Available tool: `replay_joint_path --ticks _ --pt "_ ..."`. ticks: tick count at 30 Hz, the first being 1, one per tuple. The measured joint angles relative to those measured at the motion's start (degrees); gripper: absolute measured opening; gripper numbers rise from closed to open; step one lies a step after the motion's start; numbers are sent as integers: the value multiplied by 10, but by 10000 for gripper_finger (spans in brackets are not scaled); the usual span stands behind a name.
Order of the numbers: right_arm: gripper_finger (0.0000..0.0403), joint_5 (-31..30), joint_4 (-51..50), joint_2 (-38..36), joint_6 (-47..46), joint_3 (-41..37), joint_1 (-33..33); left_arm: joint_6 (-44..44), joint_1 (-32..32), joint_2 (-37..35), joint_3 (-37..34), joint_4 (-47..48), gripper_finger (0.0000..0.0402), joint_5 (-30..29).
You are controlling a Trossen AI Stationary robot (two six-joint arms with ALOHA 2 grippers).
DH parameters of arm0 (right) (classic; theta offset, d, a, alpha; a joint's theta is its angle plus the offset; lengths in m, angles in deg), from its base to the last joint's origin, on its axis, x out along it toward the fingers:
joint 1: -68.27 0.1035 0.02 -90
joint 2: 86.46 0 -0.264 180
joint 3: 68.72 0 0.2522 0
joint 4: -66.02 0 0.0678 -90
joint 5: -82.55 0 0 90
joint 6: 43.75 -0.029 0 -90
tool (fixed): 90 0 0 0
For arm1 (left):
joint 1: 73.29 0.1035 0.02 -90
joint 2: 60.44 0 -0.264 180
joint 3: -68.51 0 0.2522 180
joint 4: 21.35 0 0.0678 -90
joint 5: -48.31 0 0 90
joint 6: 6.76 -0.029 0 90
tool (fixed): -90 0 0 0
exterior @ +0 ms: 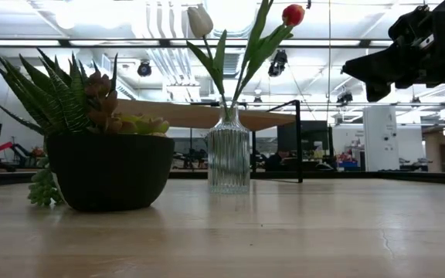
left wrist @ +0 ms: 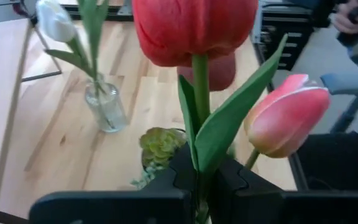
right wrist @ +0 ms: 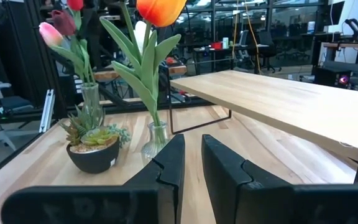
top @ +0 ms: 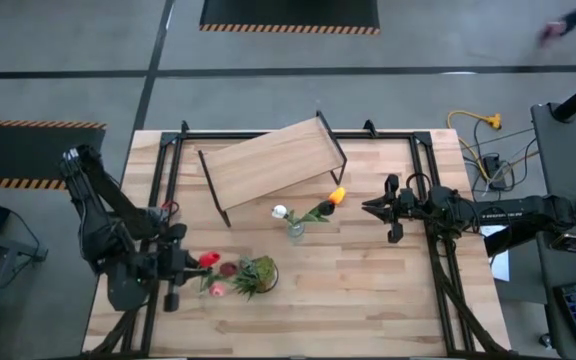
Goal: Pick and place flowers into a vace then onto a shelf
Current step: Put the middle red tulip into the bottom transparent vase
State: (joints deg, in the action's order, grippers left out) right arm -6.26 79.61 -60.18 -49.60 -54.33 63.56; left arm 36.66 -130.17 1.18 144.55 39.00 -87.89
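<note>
- Your left claw is raised high over the table's near-left, fingers pinched shut around flower stems.
- Your right claw hovers mid-right, wrist level, arm reaching leftward, fingers slightly parted, holding nothing.

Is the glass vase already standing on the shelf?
No, the glass vase stands on the tabletop in front of the shelf.

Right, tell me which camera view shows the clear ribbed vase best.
The low view: the clear ribbed vase stands whole and side-on, with its stems rising out. The high view shows it small, from above. The left wrist view shows it off to one side, and in the right wrist view a finger hides part of its base.
</note>
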Motion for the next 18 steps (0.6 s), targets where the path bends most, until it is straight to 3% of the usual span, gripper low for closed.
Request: replay_joint_path --ticks 9,18 --pt "47 0 0 0 0 0 0 0 -62 -2 0 2 0 0" --pt "47 0 0 0 3 0 0 5 -68 -14 -1 36 8 -1"
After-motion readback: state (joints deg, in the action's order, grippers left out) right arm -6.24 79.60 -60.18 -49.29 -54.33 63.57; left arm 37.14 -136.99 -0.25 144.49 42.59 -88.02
